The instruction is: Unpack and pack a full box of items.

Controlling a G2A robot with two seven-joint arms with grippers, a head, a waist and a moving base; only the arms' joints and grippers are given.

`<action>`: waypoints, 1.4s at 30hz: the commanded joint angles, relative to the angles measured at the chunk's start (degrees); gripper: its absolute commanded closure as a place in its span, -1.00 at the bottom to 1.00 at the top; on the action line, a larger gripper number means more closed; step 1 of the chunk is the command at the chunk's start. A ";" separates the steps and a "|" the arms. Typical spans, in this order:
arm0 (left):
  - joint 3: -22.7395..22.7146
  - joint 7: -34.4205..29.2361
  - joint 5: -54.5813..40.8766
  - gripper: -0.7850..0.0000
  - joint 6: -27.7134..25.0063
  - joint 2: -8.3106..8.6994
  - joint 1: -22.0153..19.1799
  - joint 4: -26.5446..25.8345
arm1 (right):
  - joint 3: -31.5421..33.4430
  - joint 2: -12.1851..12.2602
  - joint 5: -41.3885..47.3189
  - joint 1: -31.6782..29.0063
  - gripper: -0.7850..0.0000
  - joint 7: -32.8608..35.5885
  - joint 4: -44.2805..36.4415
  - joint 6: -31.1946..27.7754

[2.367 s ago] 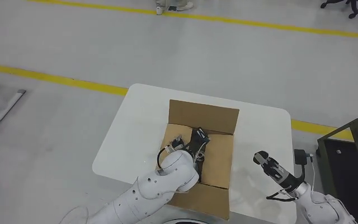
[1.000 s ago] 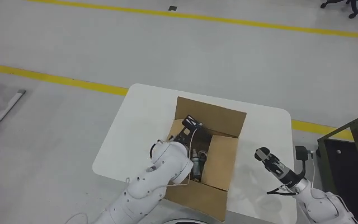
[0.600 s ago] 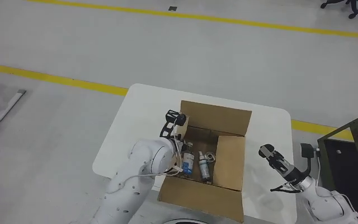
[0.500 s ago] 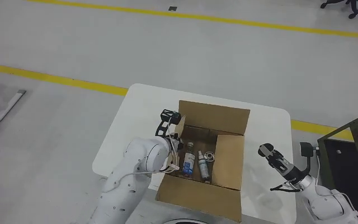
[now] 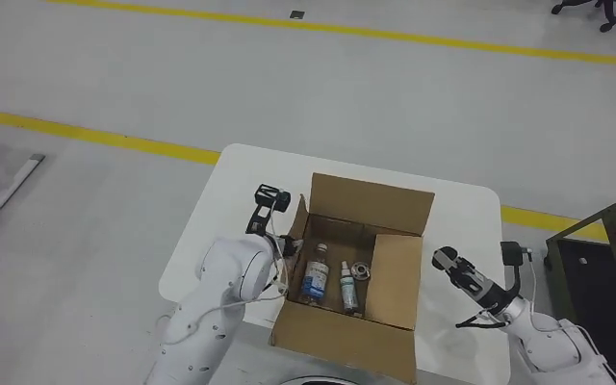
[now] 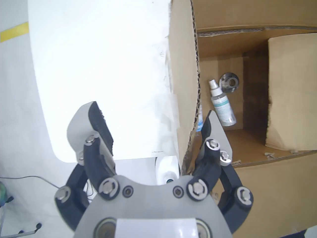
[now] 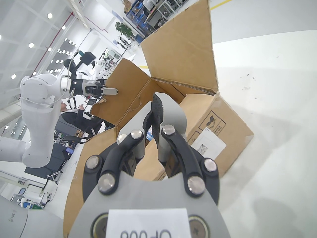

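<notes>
Your left gripper is spread apart astride the upright side flap of the box, one finger outside and one inside. Your right gripper is pressed together on nothing, over the surface just beside the box's other side. Inside the box lie a bottle, a spray bottle and a metal flange.

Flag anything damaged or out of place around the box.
The side flap has a ragged, torn corner, which sits within the open left gripper. The spray bottle lies on its side in the box.
</notes>
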 commanded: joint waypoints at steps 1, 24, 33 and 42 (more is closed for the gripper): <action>0.03 -0.46 4.49 -1.00 -0.50 0.23 0.25 -0.21 | -0.50 -0.11 -0.24 0.31 1.00 0.22 0.17 0.14; 3.69 -0.32 23.47 -1.00 -1.88 -0.27 3.22 6.68 | -2.97 -0.88 -1.20 2.41 1.00 1.87 2.54 0.50; 3.77 0.65 23.72 -1.00 -2.21 -0.88 3.37 2.95 | -1.18 -0.94 -1.37 1.90 1.00 -0.13 2.72 1.84; 3.88 -0.82 21.60 -1.00 -3.67 -1.59 3.14 -7.34 | 2.55 -0.98 -1.02 -0.32 1.00 -4.11 2.34 3.56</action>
